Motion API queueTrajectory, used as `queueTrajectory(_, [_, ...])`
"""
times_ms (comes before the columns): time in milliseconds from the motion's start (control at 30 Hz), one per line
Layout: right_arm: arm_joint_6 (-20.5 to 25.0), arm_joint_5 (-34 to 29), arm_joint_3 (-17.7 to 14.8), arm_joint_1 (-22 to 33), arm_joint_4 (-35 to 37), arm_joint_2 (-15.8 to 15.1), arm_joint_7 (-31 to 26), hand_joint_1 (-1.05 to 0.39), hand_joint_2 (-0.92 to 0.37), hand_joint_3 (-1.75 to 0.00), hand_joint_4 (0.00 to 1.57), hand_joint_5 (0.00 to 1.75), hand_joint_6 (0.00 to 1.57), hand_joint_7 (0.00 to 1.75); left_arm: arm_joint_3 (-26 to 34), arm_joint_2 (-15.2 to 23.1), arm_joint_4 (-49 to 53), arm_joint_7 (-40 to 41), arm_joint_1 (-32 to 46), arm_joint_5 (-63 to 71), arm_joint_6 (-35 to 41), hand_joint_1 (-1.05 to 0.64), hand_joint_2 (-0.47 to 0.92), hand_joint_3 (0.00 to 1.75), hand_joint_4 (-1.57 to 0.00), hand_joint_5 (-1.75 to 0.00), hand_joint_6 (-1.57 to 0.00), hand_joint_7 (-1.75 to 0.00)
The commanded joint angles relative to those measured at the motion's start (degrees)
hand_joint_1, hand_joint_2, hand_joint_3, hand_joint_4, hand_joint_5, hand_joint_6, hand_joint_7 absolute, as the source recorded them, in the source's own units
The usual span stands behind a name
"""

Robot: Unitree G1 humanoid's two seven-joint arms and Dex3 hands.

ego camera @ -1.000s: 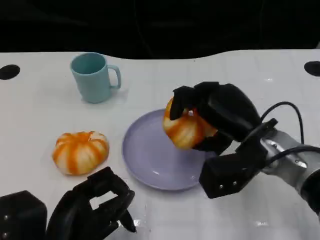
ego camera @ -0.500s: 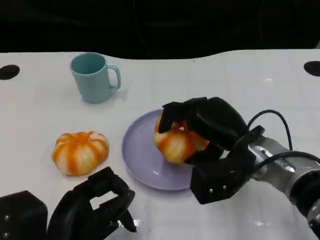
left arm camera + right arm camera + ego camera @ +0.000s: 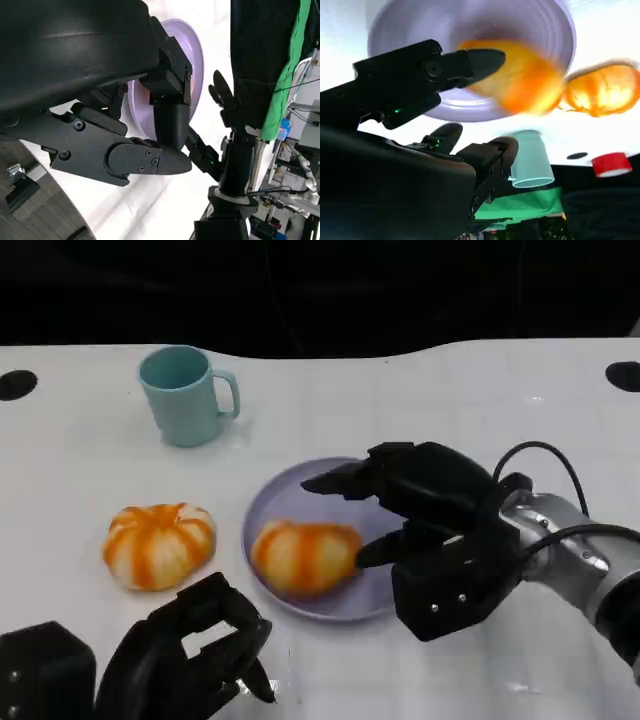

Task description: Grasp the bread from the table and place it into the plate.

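Now I read this as the release step: the bread (image 3: 303, 556) lies on the plate (image 3: 300, 488), toward its near-left rim, and my right hand (image 3: 420, 502) hovers just beside it with fingers spread, holding nothing. Next I would lift that hand clear without nudging the loaf. A second bread (image 3: 158, 543) sits on the counter (image 3: 80, 470). My left hand (image 3: 190, 655) is raised, fingers curled, apparently empty. Motion blur smears the bread in the right wrist view.
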Motion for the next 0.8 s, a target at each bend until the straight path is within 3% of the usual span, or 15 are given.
queueTrajectory(33, [2.15, 2.31, -1.28, 2.16, -5.05, -2.76, 5.25, -0.78, -0.92, -0.29, 0.05, 0.32, 0.24, 0.00, 0.41, 0.56, -0.12, 0.46, 0.04, 0.32, 0.14, -0.56, 0.92, 0.27, -0.72, -1.75, -0.64, -1.54])
queueTrajectory(300, [6.41, 5.64, -3.77, 5.90, -14.52, -5.99, 12.88, -0.81, -0.92, -0.32, 0.02, 0.32, 0.21, 0.00, 0.51, 0.63, -0.07, 0.42, -0.01, 0.18, 0.40, -0.57, 0.92, 0.26, -0.72, -1.75, -0.65, -1.53])
queueTrajectory(800, [7.05, 16.08, -11.55, 16.58, -29.19, -11.36, 19.61, -0.69, -0.92, -0.22, 0.13, 0.41, 0.28, 0.03, 0.40, 0.51, 0.45, 0.12, -0.28, 0.31, -0.26, -0.55, 0.92, 0.28, -0.72, -1.75, -0.65, -1.53])
